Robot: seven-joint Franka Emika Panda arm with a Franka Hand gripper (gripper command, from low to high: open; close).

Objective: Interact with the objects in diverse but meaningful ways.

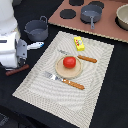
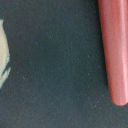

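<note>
Desk (image 1: 107, 95) w/ placemat (image 1: 60, 95) is carrying everything. Arm's end effector (image 1: 21, 56) is hovering near the mat's edge, can't tell if spread or closed. Pot (image 1: 37, 30) sitting beyond it. Tomato (image 1: 69, 62) resting on plate (image 1: 68, 71). Sausage (image 2: 116, 47) lying just under the wrist cam; fish (image 1: 35, 46) beside it.

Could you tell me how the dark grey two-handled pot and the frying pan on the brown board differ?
The pot is deep with tall walls, while the frying pan is shallower. The pot has side handles; the pan has one long straight handle. The pot stands on the black table surface beside the placemat, whereas the pan sits on the brown board. Both are dark grey, round and upright.
</note>
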